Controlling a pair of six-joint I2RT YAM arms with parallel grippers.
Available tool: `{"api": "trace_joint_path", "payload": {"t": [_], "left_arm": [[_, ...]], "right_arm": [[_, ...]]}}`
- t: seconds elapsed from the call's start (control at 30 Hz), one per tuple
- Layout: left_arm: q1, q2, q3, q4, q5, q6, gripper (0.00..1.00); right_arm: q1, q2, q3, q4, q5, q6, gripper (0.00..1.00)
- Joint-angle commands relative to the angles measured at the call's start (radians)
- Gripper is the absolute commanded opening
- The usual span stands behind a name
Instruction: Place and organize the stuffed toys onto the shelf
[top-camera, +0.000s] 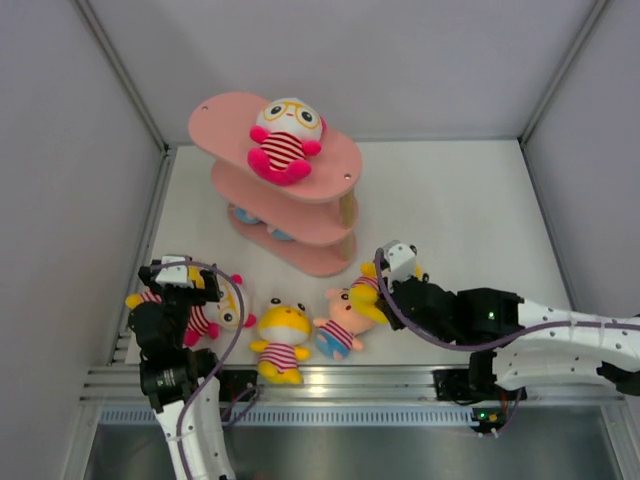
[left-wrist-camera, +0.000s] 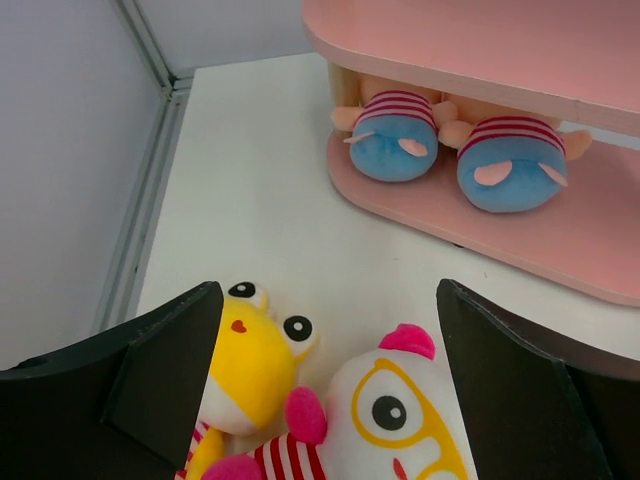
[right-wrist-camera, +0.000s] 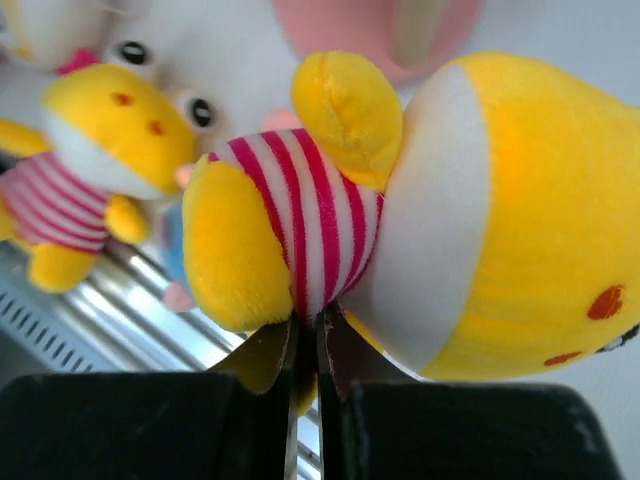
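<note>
At the bottom edge of the right wrist view, the right gripper (right-wrist-camera: 307, 325) is clenched on the held yellow toy (right-wrist-camera: 400, 220). Its two fingers pinch the plush at the hem of the red-white striped shirt with almost no gap between them. The toy lies sideways, its head toward the right of the frame.

In the left wrist view the left gripper (left-wrist-camera: 328, 288) is spread wide and grasps nothing, with one dark finger (left-wrist-camera: 165, 370) at lower left and the other at lower right. Low in the frame between them, two toys lie touching on the white table (left-wrist-camera: 260, 180). A yellow-faced toy (left-wrist-camera: 250, 360) is on the left and a table glasses toy (left-wrist-camera: 395, 420) with pink limbs is on the right.

In the top view, a lone yellow toy (top-camera: 282, 340) and a peach-faced toy (top-camera: 340, 332) in blue shorts lie next to each other at lower centre, just above the metal rail (top-camera: 400, 378) and between the two grippers. The held yellow toy is just right of them, near the lower right end of the shelf (top-camera: 335, 165), which stands in the upper middle of the frame.

On the shelf's lowest board, a left blue-shorts toy (left-wrist-camera: 395, 135) and a right blue-shorts toy (left-wrist-camera: 510, 160) sit side by side, their heads hidden under the board above. On the top board, at upper centre, a top glasses toy (top-camera: 285, 135) sits upright facing the camera.
</note>
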Motion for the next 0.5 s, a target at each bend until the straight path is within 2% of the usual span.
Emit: {"api": "trace_joint_path", "payload": {"t": [0.0,0.03,0.13,0.27,0.37,0.47], "left_arm": [[0.008,0.132,0.068,0.070,0.091,-0.014,0.93],[0.010,0.171,0.117,0.068,0.106,-0.017,0.92],[0.007,0.300,0.244,0.021,0.168,-0.018,0.91],[0.008,0.401,0.413,-0.137,0.252,0.044,0.91],[0.008,0.475,0.543,-0.289,0.211,0.089,0.92],[0.008,0.536,0.639,-0.407,0.141,0.107,0.92]], "right_arm": [[0.131,0.080,0.160,-0.048,-0.064,-0.265,0.00],[0.195,0.110,0.188,-0.077,-0.065,-0.296,0.00],[0.263,0.281,0.338,-0.176,-0.080,-0.405,0.00],[0.295,0.518,0.585,-0.241,-0.024,-0.601,0.00],[0.289,0.601,0.706,-0.205,0.060,-0.731,0.00],[0.233,0.669,0.872,-0.194,0.045,-0.793,0.00]]}}
